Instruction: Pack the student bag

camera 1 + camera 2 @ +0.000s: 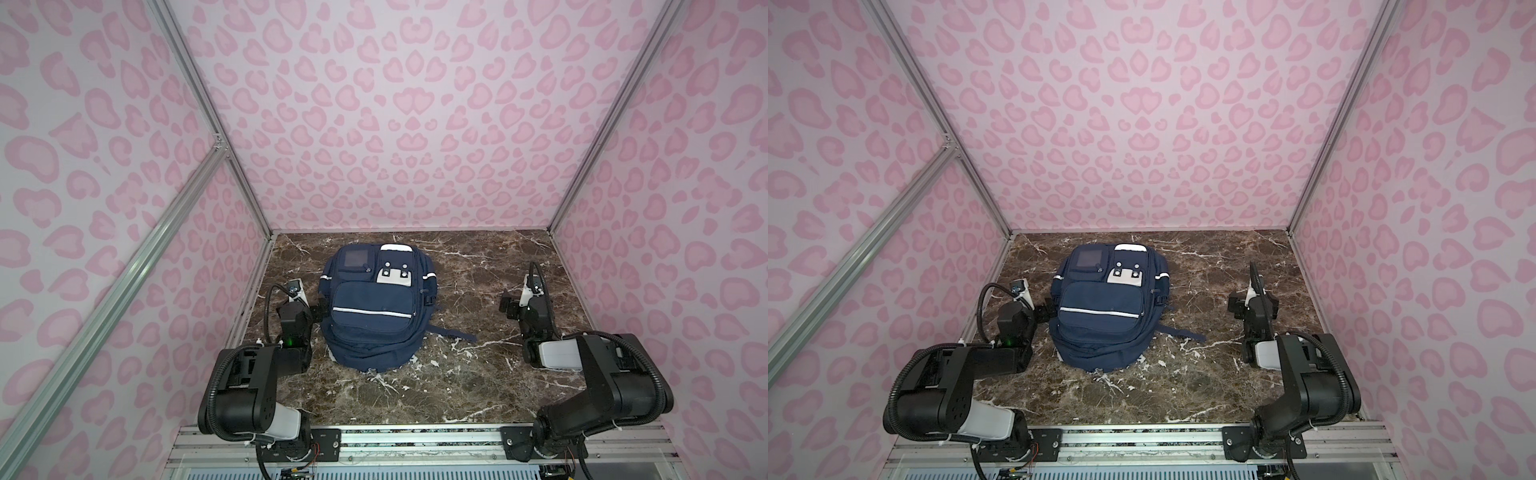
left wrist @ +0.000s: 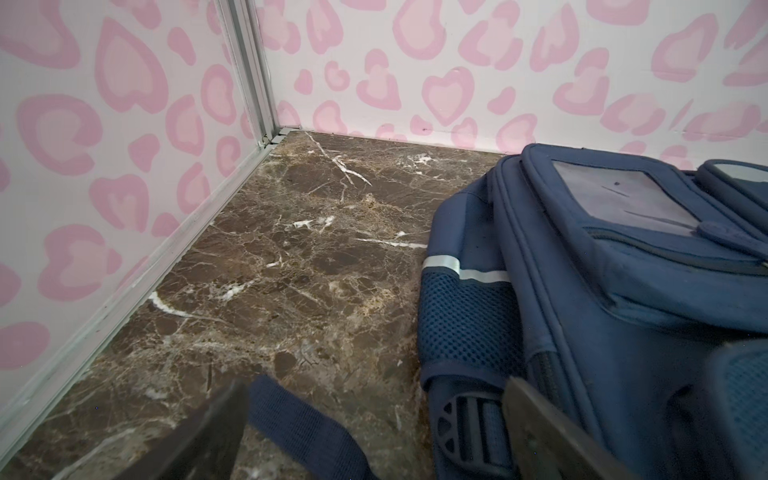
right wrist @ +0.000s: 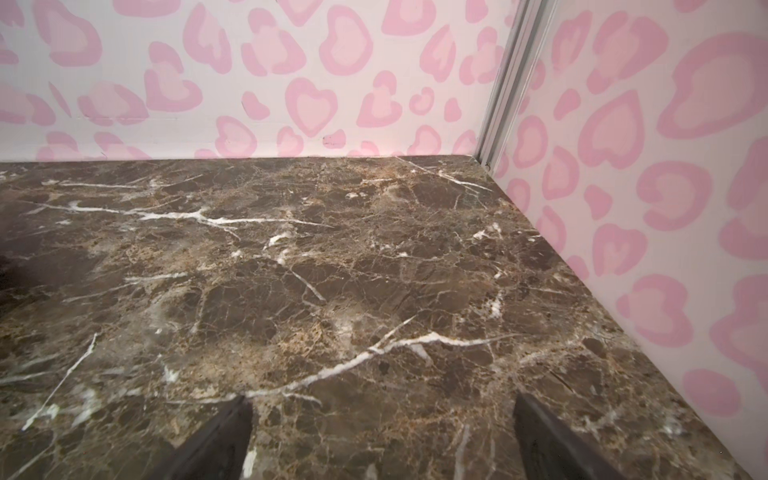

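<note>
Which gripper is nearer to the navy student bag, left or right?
Left. The left gripper is close beside the student bag, jaws open; the right gripper, also open, stands well apart on its other side.

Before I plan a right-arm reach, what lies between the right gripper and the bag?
A loose strap of the bag on the table between right gripper and bag, shown in both top views.

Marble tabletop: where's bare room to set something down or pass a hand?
Free: the patch between the navy backpack and the right gripper, apart from a loose strap, and the near strip by the base rail. Crowded: left edge, where the left gripper sits beside the backpack.
</note>
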Robot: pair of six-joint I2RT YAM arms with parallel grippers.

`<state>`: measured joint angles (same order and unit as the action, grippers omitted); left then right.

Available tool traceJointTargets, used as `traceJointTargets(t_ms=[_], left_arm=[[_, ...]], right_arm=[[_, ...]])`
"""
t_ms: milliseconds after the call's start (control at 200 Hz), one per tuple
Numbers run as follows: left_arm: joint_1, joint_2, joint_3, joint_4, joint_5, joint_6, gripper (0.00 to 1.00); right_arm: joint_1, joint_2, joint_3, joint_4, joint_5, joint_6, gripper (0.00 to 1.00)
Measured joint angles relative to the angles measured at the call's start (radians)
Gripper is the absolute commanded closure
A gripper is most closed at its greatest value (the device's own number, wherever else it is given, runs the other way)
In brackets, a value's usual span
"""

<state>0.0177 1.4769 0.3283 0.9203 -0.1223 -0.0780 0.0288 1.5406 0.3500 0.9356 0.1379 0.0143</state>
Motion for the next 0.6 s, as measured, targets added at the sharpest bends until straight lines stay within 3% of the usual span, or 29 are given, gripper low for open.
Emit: traceJointTargets(t_ms=[600], left_arm=[[-0.003, -0.001, -0.001, 0.023, 0.011, 0.003, 0.02]], right_arm=[[0.002, -0.037, -0.018, -0.012, -0.044, -0.012, 0.0]])
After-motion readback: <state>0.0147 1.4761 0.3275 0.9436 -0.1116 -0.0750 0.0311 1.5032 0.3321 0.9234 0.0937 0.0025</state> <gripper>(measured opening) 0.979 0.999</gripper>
